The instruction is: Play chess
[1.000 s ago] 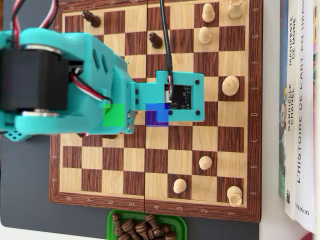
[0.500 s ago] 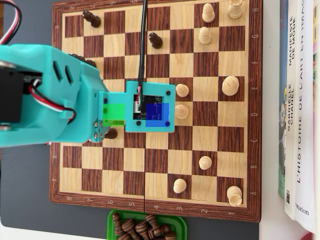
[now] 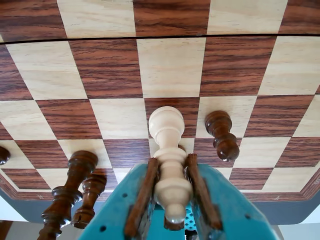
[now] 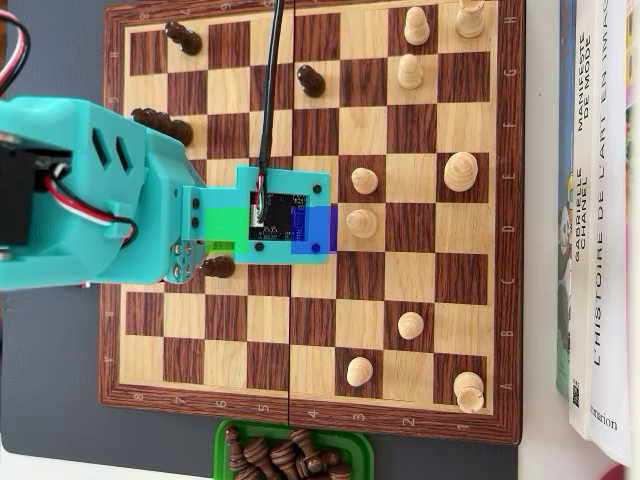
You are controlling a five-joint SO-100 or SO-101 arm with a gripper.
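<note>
**Pale wood bishop clamped in jaws, mid-move**

Cream-coloured bishop (image 3: 169, 150) held between the two jaws, pinched at the stem, base forward, over the chessboard (image 4: 505, 250). Base not seen touching any square in the wrist view; judged lifted, not yet placed. Carrying arm (image 4: 90, 210) moving over the board's left half in the overhead view.

Progress: game well advanced. Few pieces left on board; captured dark pieces heaped in green tray (image 4: 360, 445) below board edge. Remaining for this move: lower bishop onto a square, release.

Surroundings: dark pawn (image 3: 222, 132) just right of the held piece, dark pieces (image 3: 75, 195) lower left; both near enough to be knocked. Books (image 4: 600, 220) on tabletop, well clear.
</note>
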